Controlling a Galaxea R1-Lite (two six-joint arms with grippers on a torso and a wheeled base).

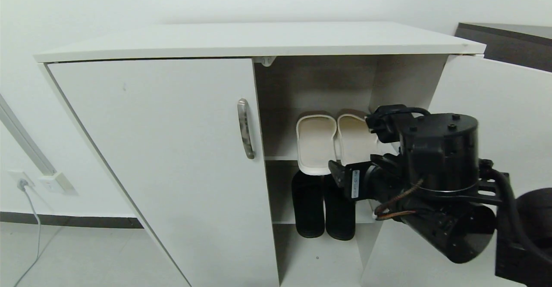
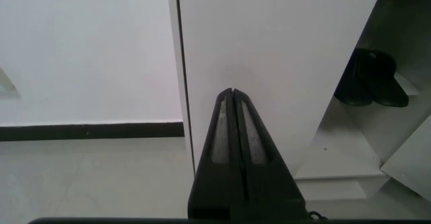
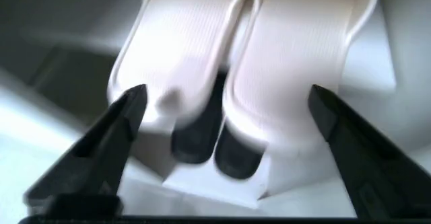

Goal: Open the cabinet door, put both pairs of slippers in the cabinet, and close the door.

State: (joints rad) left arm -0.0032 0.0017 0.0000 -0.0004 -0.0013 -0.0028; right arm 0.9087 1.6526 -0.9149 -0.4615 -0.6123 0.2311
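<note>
Bright, even light on the white cabinet [image 1: 151, 157]; its open compartment, centre of the head view, lies in shadow. In the right wrist view the pale slippers [image 3: 296, 56] look smeared, perhaps unfocused.

No print can be read; the small white sticker [image 1: 355, 183] on the black right arm [image 1: 435, 166] is too small to make out.

The right arm [image 1: 437, 157] is a black cylinder topped with screws [image 1: 452, 127], a coppery cable [image 1: 394, 207] and white label [image 1: 355, 183] near its base.
</note>
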